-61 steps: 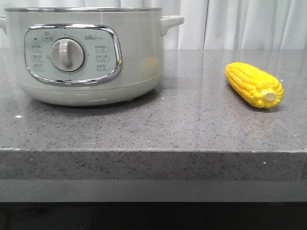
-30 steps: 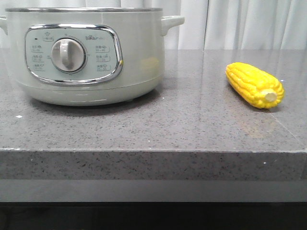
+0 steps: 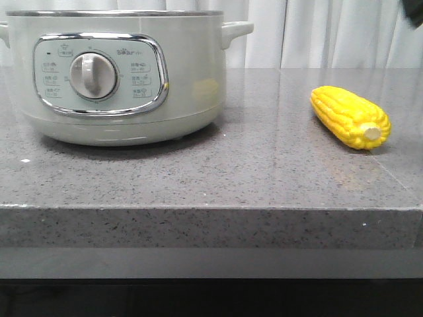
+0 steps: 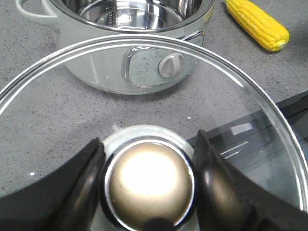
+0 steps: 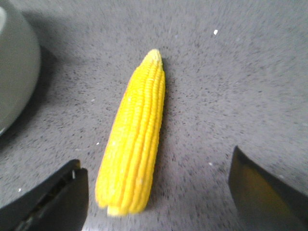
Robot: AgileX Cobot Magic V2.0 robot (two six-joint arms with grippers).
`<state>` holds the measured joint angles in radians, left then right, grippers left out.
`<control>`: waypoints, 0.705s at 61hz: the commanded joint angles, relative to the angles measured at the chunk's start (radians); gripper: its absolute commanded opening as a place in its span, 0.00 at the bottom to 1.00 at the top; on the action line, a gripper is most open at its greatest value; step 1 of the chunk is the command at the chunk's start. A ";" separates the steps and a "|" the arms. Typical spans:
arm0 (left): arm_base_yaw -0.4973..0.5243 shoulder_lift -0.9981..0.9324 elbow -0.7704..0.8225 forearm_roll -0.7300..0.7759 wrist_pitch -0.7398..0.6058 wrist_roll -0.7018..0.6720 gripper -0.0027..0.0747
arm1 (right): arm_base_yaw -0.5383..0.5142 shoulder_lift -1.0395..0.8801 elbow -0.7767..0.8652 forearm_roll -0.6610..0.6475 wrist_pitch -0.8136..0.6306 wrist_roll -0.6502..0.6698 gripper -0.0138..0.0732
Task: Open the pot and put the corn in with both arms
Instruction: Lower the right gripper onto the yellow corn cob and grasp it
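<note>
The pale grey-green pot [image 3: 125,79] stands at the table's left, its dial facing front. In the left wrist view the pot [image 4: 96,53] is open, its steel inside bare. My left gripper [image 4: 149,140] is shut on the round metal knob [image 4: 150,183] of the glass, steel-rimmed lid [image 4: 269,108], holding it in the air in front of the pot. The yellow corn [image 3: 350,117] lies on the table at the right. My right gripper [image 5: 156,163] is open above the corn [image 5: 134,139], a finger on either side, not touching it.
The grey speckled counter [image 3: 251,172] has its front edge close to the camera. White curtains [image 3: 330,33] hang behind. A dark part of my right arm [image 3: 415,10] shows in the front view's top right corner. The pot's side [image 5: 14,72] lies near the corn's far end.
A dark part of my right arm has come into the top right corner of the front view. Pot and corn have not moved.
</note>
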<state>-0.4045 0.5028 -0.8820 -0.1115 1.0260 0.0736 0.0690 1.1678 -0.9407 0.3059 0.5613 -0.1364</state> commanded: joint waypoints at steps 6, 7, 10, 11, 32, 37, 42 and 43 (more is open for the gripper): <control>-0.005 0.003 -0.036 -0.024 -0.129 -0.006 0.36 | 0.019 0.182 -0.128 0.036 -0.046 -0.002 0.86; -0.005 0.003 -0.036 -0.024 -0.129 -0.006 0.36 | 0.025 0.203 -0.138 0.037 -0.046 -0.002 0.86; -0.005 0.003 -0.036 -0.024 -0.129 -0.006 0.36 | 0.042 0.248 -0.159 0.038 -0.048 -0.002 0.86; -0.005 0.003 -0.036 -0.024 -0.129 -0.006 0.36 | 0.046 0.260 -0.165 0.038 -0.049 -0.002 0.86; -0.005 0.003 -0.036 -0.024 -0.129 -0.006 0.36 | 0.088 0.405 -0.218 0.045 -0.057 -0.002 0.84; -0.005 0.003 -0.036 -0.024 -0.129 -0.006 0.36 | 0.088 0.404 -0.218 0.045 -0.058 -0.002 0.76; -0.005 0.003 -0.036 -0.024 -0.129 -0.006 0.36 | 0.088 0.404 -0.218 0.045 -0.059 -0.002 0.63; -0.005 0.003 -0.036 -0.024 -0.129 -0.006 0.36 | 0.088 0.404 -0.218 0.045 -0.059 -0.002 0.61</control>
<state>-0.4045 0.5028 -0.8820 -0.1115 1.0260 0.0736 0.1563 1.6133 -1.1246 0.3377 0.5528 -0.1349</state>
